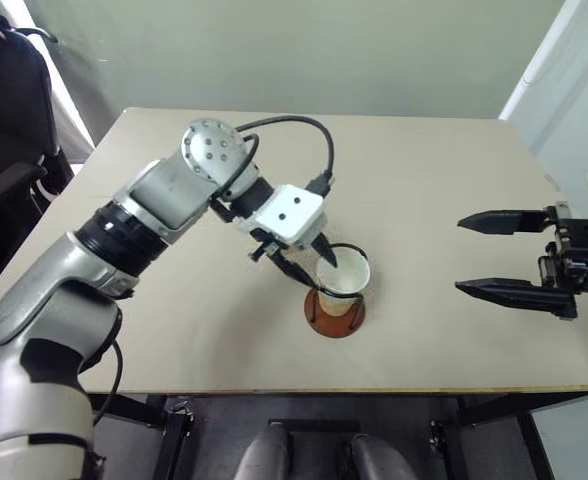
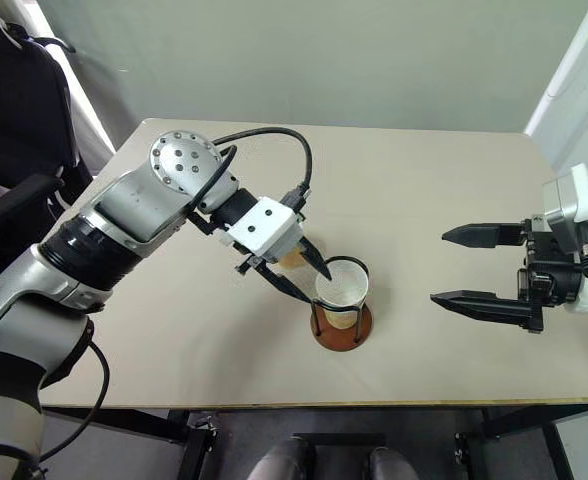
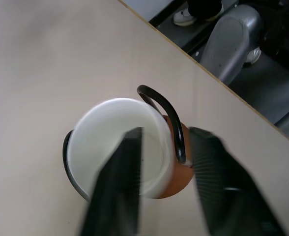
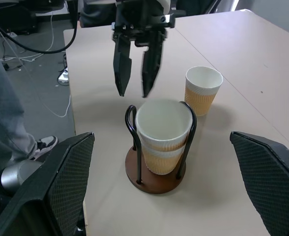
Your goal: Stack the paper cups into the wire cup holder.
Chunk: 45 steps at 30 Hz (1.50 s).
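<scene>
Standing upright in wire cup holder — stacked paper cups, mouths up.

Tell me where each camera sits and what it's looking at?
Left eye and right eye views: on the head, looking down at the table; both arms show, left gripper and right gripper.
Left wrist view: looks along its open fingers into the paper cups in the wire cup holder.
Right wrist view: looks across at the holder, another cup behind it.
All share the cups and holder.
</scene>
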Available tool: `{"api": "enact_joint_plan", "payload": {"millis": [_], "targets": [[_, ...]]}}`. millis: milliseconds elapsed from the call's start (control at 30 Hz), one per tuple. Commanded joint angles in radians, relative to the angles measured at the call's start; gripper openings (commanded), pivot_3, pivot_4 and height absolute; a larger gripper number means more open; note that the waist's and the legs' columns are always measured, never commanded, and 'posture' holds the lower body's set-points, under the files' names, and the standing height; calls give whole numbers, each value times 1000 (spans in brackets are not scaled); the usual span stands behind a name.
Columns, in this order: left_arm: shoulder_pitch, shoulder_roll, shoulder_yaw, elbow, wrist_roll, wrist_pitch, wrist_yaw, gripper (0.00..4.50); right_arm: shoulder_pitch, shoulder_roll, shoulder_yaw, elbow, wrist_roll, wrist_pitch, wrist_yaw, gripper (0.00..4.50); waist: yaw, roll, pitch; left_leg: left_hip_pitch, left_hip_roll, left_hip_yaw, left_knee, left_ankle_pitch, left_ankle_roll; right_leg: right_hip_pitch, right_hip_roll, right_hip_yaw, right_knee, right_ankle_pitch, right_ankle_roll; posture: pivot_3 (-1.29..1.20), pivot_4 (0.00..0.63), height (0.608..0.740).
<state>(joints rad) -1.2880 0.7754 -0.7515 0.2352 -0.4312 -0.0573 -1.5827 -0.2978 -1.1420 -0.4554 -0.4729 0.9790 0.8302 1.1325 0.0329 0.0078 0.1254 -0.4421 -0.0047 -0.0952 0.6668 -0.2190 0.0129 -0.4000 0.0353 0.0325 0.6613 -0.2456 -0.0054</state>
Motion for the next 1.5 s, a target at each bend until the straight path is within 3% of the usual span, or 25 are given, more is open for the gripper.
{"api": "enact_joint_plan", "payload": {"millis": [33,133,167,333,433,733,1000,1100,1433,1500], "targets": [[-1,-42,85,4,7,-21,-32,3283,-11,-6,-35,-9,13,-18,-4,4500,0,0,0,0,0,0,0,0,0,0,0,0,0,0,0,0,150,740],[-12,-94,188,46,-8,25,-19,4363,-20,-8,-23,-1,9,-23,-1,4500,0,0,0,-1,0,0,0,0,0,0,0,0,0,0,1,0,150,740],[-20,-100,231,61,-29,65,-14,4477,-23,-8,-20,1,8,-24,-1,4500,0,0,0,-1,0,0,1,0,0,-1,0,0,0,0,1,0,150,740],[-18,9,377,175,-53,248,-32,4477,-23,-7,-20,-9,19,-18,-4,4500,-13,1,0,-1,0,1,-1,0,0,-2,0,0,0,0,1,0,150,740],[37,36,387,284,74,165,-14,4477,-19,-5,-12,-10,16,-19,-4,4500,-14,2,-1,1,0,1,-3,0,-1,-1,0,0,0,0,1,0,150,740],[22,-137,429,670,266,-47,77,4477,-34,-4,8,-5,7,-25,-11,4500,15,1,0,-2,-3,0,3,0,5,-1,-3,1,0,3,4,0,150,740],[-3,-212,420,875,440,-204,141,4477,-4,-6,-29,-25,20,-14,-29,4500,15,1,0,-3,-3,1,4,-1,6,-2,-4,1,-1,3,5,0,150,740],[-12,-249,420,915,487,-243,191,3928,1,-9,-39,-28,27,-10,-36,4500,17,1,0,-5,-3,1,4,-1,6,-3,-3,1,-1,3,6,0,150,740],[-34,-265,447,961,559,-316,192,312,9,-12,-49,-35,33,-6,-48,4500,17,0,0,-10,-4,2,8,-1,7,-6,-3,1,-1,4,9,0,150,740],[-32,-258,449,963,567,-320,186,52,8,-13,-46,-33,31,-8,-47,4500,17,0,0,-10,-4,2,9,-1,7,-6,-3,1,-1,4,9,0,150,740]]}}
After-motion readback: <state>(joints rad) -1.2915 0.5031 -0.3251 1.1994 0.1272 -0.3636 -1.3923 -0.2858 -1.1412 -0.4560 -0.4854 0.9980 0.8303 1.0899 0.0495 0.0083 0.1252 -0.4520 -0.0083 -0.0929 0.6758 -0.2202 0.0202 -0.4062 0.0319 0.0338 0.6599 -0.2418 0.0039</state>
